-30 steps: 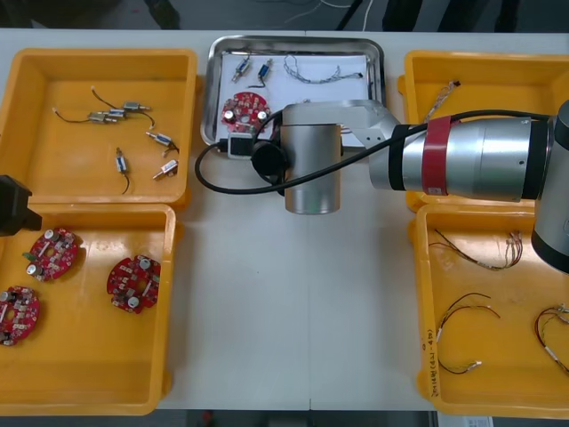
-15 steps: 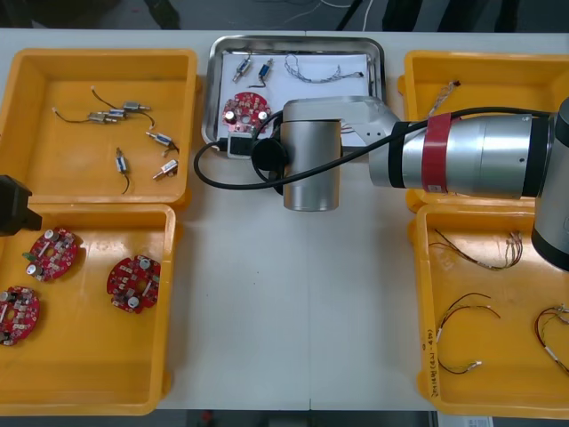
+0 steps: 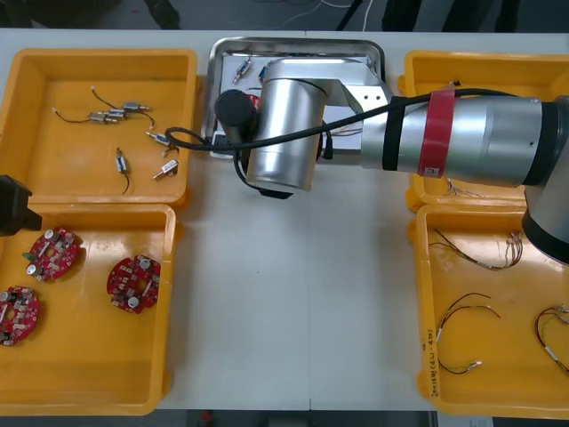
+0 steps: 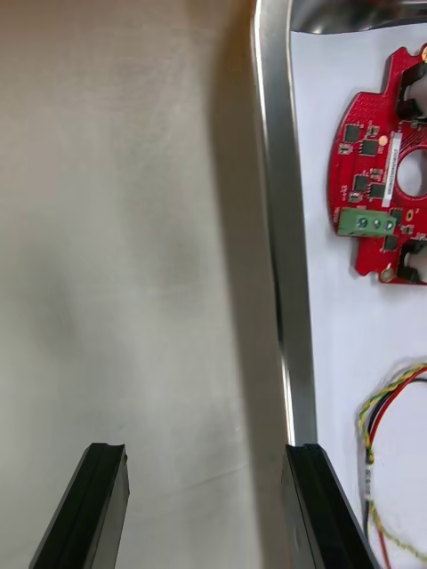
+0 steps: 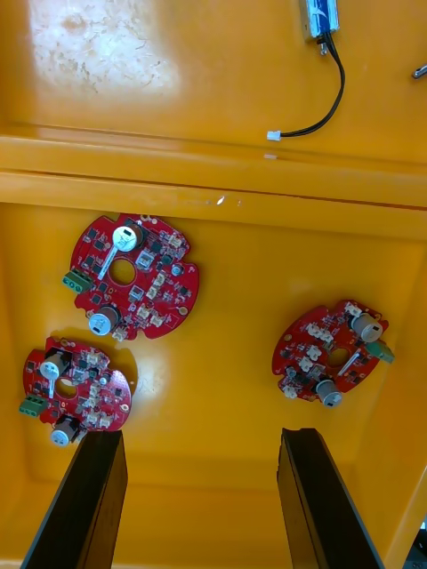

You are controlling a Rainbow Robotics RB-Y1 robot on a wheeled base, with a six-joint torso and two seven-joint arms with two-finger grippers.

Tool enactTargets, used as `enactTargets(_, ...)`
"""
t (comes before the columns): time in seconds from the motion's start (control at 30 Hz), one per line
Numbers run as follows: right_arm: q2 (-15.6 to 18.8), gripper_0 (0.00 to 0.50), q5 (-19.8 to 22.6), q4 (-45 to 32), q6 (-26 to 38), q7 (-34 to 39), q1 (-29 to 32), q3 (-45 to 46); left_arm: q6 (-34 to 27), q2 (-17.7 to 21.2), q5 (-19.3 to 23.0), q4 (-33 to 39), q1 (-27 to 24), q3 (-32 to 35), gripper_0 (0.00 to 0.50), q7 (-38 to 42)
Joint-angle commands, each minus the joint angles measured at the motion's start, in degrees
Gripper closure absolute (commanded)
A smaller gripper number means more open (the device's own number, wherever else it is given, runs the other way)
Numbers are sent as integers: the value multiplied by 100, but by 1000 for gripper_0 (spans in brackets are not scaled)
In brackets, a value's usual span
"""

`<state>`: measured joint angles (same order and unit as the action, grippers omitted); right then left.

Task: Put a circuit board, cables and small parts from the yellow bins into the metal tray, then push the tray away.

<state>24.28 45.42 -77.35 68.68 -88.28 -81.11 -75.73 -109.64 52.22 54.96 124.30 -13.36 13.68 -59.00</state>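
Standing wide apart with nothing between them, the fingers of the right gripper are placed at the metal tray: one over its rim, the other over bare table. Inside the tray, on its white lining, a red circuit board and a red and yellow cable are seen lying loose. The tray is judged stiff, light and smooth-bottomed, so it should slide readily. Pressure is best applied to the raised rim near its middle, lest the tray be turned or its contents shaken. The left gripper, also spread, is parked over a yellow bin of circuit boards.
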Motion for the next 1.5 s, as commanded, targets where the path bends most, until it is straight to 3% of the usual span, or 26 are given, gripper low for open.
enactTargets(0.03,94,0,124,-544,681,3,-142,700,-36,210,41,164,88,170,0,-586)
enactTargets(0.27,94,0,-104,-1493,2114,144,473,1798,-36,210,41,164,88,170,0,-586)
enactTargets(0.6,129,0,-508,-3330,4132,337,2178,3978,-36,210,41,164,88,170,0,-586)
enactTargets(0.9,226,0,-500,-4543,4132,522,3418,5859,-36,210,41,164,88,170,0,-586)
enactTargets(1.2,419,0,-368,-4842,4132,707,4420,7476,-36,210,41,164,88,170,0,-586)
enactTargets(1.5,1052,0,-447,-4859,4132,671,5202,8504,-36,210,41,164,88,170,0,-586)
